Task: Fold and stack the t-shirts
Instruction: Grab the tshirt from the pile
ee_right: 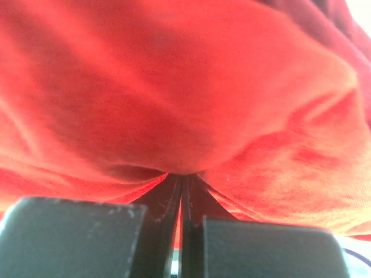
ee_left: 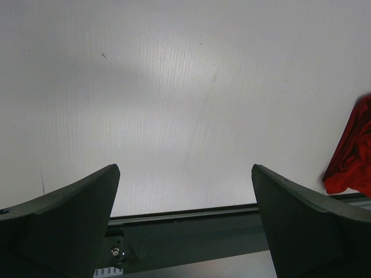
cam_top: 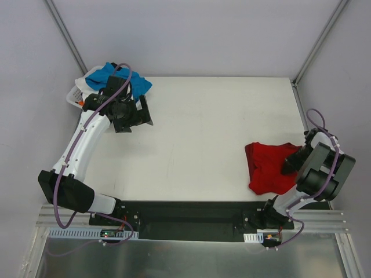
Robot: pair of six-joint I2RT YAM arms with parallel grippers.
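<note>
**A:** Entry one: the left pincer (cam_top: 134, 113). How is it standing?

**B:** Its jaws are gaping as wide as they go, with nothing between them. It is hovering over the far left part of the worktop (cam_top: 203, 127) and touching no cloth. Its wrist camera is showing bare white surface between the two dark fingers (ee_left: 69, 214).

**A:** Entry two: the right pincer (cam_top: 293, 162)?

**B:** Its jaws are pressing fully together and pinching a fold of the red t-shirt (cam_top: 268, 167). In the wrist view, red fabric is bunching down into the line where the two fingers meet and filling nearly the whole picture.

**A:** Where is that shirt lying?

**B:** It is lying crumpled at the near right of the worktop. The pincer is gripping it near its middle.

**A:** Entry three: the blue t-shirt (cam_top: 98, 74)?

**B:** It is sitting bunched at the far left corner, draping over a white basket (cam_top: 74, 96). It is lying just behind the left pincer, and that arm is partly hiding it. The two shirts are lying well apart.
</note>
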